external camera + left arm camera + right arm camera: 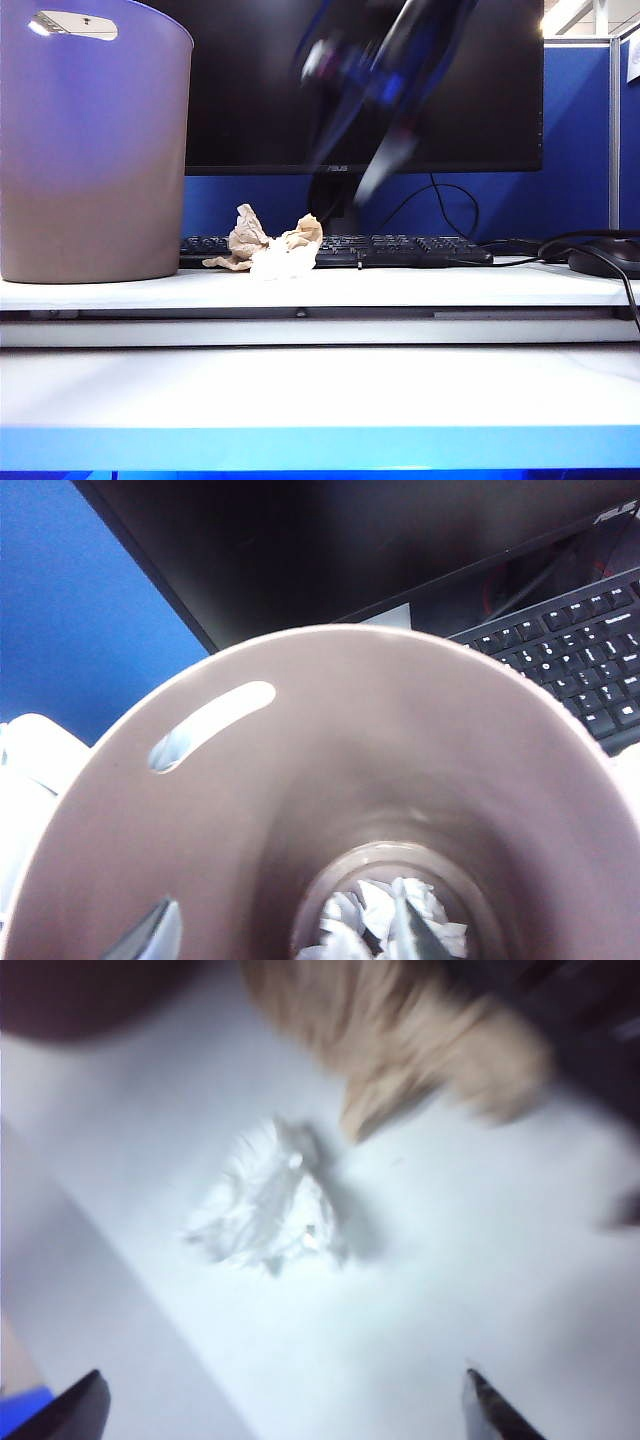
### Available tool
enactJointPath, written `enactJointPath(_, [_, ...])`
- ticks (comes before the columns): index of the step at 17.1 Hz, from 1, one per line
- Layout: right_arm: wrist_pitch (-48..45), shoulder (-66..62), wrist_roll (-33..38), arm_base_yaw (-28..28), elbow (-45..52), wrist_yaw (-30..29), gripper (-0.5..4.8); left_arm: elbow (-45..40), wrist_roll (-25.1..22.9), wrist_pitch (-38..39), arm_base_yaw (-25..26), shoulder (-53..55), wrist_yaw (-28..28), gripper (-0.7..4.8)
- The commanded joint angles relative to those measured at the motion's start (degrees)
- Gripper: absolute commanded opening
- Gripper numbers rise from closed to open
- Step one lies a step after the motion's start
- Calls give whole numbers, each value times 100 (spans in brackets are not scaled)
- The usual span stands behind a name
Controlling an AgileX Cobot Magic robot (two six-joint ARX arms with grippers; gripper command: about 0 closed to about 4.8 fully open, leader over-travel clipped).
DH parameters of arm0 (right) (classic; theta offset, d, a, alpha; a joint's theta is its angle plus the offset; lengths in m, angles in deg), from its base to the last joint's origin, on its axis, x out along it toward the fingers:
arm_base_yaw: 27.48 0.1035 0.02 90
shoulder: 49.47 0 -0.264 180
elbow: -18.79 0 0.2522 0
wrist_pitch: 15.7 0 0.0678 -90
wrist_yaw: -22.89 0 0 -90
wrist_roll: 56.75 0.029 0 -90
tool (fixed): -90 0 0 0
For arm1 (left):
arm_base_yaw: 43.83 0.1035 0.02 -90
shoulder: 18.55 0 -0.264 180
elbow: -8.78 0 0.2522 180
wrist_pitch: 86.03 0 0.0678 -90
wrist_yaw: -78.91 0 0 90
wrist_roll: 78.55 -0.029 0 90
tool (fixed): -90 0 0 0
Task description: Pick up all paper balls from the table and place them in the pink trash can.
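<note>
The pink trash can (pixel 90 150) stands at the left of the table (pixel 320 390). My left gripper (pixel 285 942) hangs over its mouth, open, fingertips (pixel 155 935) apart and empty. A white paper ball (pixel 395 920) lies at the bottom of the pink trash can (pixel 400 750). Right of the can, a tan paper ball (pixel 245 238) and a small white paper ball (pixel 285 260) sit together. My right gripper (pixel 285 1415) is open above the white paper ball (pixel 270 1210), with the tan paper ball (pixel 400 1040) just beyond. That arm shows as a blur (pixel 385 110) in the exterior view.
A black monitor (pixel 250 90) stands at the back, with a black keyboard (pixel 410 250) directly behind the paper balls. A dark mouse (pixel 610 258) and its cable (pixel 600 262) lie at the right. A blue partition (pixel 575 130) closes the back.
</note>
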Motion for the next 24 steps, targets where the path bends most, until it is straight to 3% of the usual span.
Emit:
enactJointPath(1, [-151,-330,-46,345,-24,33,479,17,-26,-44,4,-33,4,287])
enactJointPath(7, [-911,-428,-4,787,-24,813,479,17,-31,-22,4,-35,2,287])
enactJointPath(14, [-796,-656,26,986,-22,935,479,24,-26,-151,4,-35,-48,287])
enactJointPath(15, [-754,-686,24,990,-22,935,458,24,-26,-149,4,-37,-42,287])
enactJointPath(16, [-730,-719,22,1019,-22,940,230,48,-26,-151,4,-37,-42,287])
enactJointPath(18, [-723,-719,-11,1027,-24,933,-9,55,-26,-175,4,-48,-44,287])
enactJointPath(20, [-730,-708,-20,1016,-55,1025,-1,55,-28,-173,4,-74,-57,287])
enactJointPath(22, [-662,-573,-249,966,-326,1473,-1,55,-28,-140,4,-131,-59,287])
enactJointPath(24, [-603,-367,-409,817,-1250,1615,-1,55,-26,-50,4,-249,-48,287])
